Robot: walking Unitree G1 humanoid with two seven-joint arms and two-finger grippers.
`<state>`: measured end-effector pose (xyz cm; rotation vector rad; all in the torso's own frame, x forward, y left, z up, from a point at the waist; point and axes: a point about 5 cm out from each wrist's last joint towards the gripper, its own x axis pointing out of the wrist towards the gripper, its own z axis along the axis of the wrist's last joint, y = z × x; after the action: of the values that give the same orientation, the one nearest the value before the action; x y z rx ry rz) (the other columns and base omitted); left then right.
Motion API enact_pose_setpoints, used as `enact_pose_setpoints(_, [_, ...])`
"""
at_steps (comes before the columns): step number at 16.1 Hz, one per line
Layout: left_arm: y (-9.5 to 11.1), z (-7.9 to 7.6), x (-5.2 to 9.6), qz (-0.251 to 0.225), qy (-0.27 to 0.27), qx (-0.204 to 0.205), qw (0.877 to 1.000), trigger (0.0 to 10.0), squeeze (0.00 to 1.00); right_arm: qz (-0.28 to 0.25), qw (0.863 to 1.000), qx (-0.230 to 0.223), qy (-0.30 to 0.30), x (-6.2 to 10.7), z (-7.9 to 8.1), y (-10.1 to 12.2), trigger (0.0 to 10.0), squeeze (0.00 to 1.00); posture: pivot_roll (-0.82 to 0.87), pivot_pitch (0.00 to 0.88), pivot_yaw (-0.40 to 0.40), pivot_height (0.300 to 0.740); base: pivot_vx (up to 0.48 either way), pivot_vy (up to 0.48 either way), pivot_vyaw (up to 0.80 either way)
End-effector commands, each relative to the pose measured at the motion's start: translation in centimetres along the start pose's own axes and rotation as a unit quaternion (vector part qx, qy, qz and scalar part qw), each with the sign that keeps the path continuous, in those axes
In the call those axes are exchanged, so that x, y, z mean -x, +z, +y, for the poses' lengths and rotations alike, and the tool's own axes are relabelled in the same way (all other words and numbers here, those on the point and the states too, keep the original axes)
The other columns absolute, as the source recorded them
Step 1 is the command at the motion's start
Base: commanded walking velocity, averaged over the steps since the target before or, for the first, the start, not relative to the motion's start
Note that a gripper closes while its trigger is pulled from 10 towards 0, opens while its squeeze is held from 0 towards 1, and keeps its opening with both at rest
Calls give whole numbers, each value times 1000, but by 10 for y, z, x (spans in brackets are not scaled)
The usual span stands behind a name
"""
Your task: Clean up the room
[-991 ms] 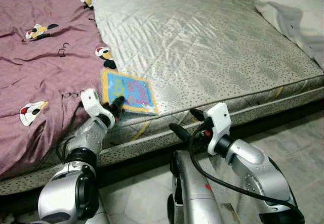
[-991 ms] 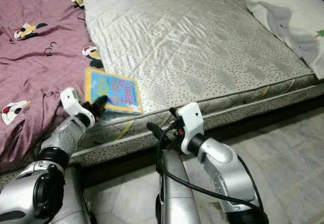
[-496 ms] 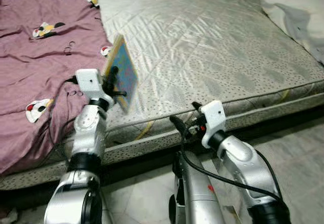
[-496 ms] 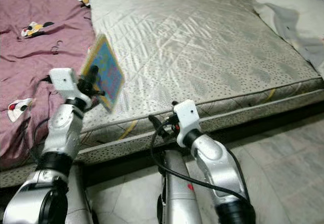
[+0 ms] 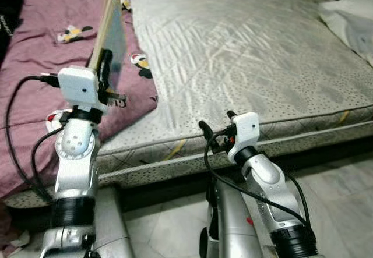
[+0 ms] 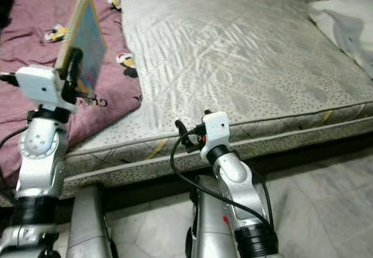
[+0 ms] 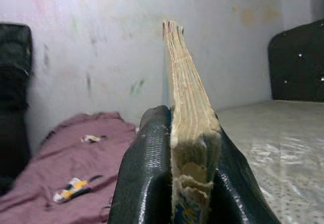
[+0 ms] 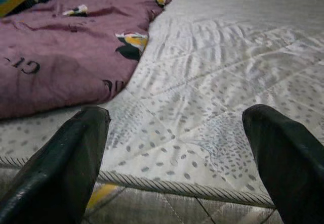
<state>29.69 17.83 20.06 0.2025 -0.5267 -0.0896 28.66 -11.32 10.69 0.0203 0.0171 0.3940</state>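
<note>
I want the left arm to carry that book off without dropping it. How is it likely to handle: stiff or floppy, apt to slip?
The book stands upright and unbent above the left gripper, so it is probably stiff. Its worn, frayed page edges suggest it is fragile there. The fingers clamp only its lower end, so it might pivot or slip if swung fast.

Two silver arms with ribbed black joint rings are seen. White camera housings are mounted at both wrists, fed by looping black cables. Black textured fingers (image 7: pixel 144 178) are fitted; red marks noted near right wrist.
</note>
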Motion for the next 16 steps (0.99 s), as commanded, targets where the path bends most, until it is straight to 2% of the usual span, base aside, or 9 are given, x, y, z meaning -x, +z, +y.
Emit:
enact_pose_setpoints(1, [4,-7,4,0,-15,-6,1000,0,0,-8,1000,-4,-18,0,-7,2,10000,0,12,0,-31,493,0,0,0])
enact_pose_setpoints(4, [-6,-14,37,61,0,9,998,0,0,-15,999,-27,-43,-3,-15,2,10000,0,10,0,-28,519,0,0,0])
enact_pose_setpoints(6, [-14,-16,50,103,27,0,994,0,0,-21,996,-57,-66,-6,-21,3,10000,0,19,0,-26,537,0,0,0])
enact_pose_setpoints(7, [-18,-16,55,123,33,-6,992,7529,0,-25,996,-55,-68,-7,-21,4,10000,0,16,0,-24,546,0,0,0])
enact_pose_setpoints(8, [-19,-16,58,133,35,-12,990,10000,0,-27,996,-53,-67,-8,-21,5,10000,0,15,0,-25,555,0,0,0])
enact_pose_setpoints(11, [-16,-12,56,131,38,-26,990,10000,0,-29,996,-51,-70,-8,-22,6,10000,0,16,0,-29,582,0,0,0])
enact_pose_setpoints(13, [-17,-19,52,137,19,-41,990,10000,0,-27,996,-50,-74,-7,-24,5,10000,0,11,0,-32,609,0,0,0])
enact_pose_setpoints(14, [-21,-21,52,154,18,-26,988,10000,0,-28,996,-49,-75,-7,-25,5,10000,0,9,0,-33,618,0,0,0])
enact_pose_setpoints(16, [-25,-25,53,165,21,-26,986,10000,0,-28,995,-48,-77,-6,-26,6,10000,0,1,0,-33,645,0,0,0])
